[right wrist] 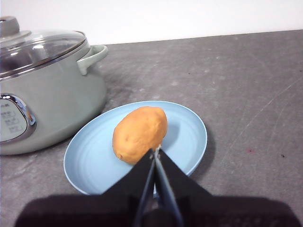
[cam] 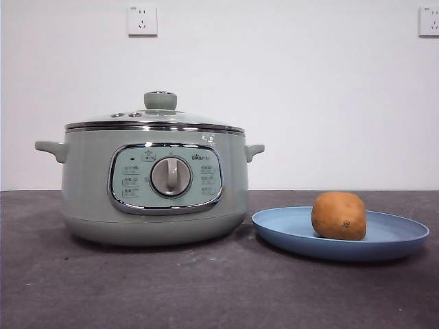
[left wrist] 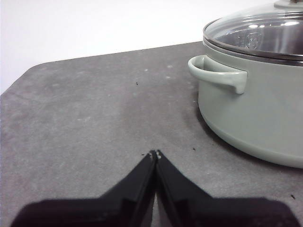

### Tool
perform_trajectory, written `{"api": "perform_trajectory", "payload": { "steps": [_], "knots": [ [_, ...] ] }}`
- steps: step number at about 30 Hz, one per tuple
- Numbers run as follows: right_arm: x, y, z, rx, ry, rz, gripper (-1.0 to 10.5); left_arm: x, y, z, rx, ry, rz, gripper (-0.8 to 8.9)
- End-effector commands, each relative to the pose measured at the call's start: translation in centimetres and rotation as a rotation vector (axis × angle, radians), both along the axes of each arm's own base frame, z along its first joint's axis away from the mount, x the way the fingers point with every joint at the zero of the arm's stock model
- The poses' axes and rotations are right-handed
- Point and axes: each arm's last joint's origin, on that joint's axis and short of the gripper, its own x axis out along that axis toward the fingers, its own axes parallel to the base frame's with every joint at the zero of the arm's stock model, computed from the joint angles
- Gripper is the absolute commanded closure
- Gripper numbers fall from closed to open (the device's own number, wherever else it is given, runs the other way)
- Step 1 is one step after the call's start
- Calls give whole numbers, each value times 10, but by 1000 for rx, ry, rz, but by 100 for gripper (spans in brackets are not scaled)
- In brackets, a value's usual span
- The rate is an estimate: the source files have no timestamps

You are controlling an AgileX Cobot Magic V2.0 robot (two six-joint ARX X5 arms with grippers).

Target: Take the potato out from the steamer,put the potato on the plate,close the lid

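The plate [cam: 398, 241] sits nearest on the dark table [cam: 137, 288], just beside the steamer [cam: 89, 192] and a little forward of it, its rim close to the pot's base. On the plate lies the potato [cam: 339, 216], resting on its side with a small dark eye spot facing front. The steamer stands behind and to the side of the plate, its control panel and silver dial [cam: 170, 176] facing forward. The lid [cam: 154, 122] is seated on the steamer's rim, knob on top; what is inside the pot cannot be told through the glass.

The right gripper [right wrist: 155, 151] hovers above the near edge of the plate, jaws pressed together and holding nothing, its tips just short of the potato. The left gripper [left wrist: 155, 153] is over bare table on the steamer's other side, near a side handle [left wrist: 222, 75], jaws likewise closed and empty.
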Motion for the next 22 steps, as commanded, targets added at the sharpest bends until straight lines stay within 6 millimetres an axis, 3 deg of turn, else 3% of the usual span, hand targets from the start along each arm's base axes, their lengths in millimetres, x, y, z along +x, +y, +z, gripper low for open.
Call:
{"api": "perform_trajectory", "payload": {
  "steps": [1, 22],
  "knots": [
    [1, 0, -4, 21, 17, -9, 947, 1, 0, -5, -6, 12, 4, 817],
    [1, 0, -5, 21, 29, -9, 947, 1, 0, -5, -6, 12, 4, 817]
  ]
}}
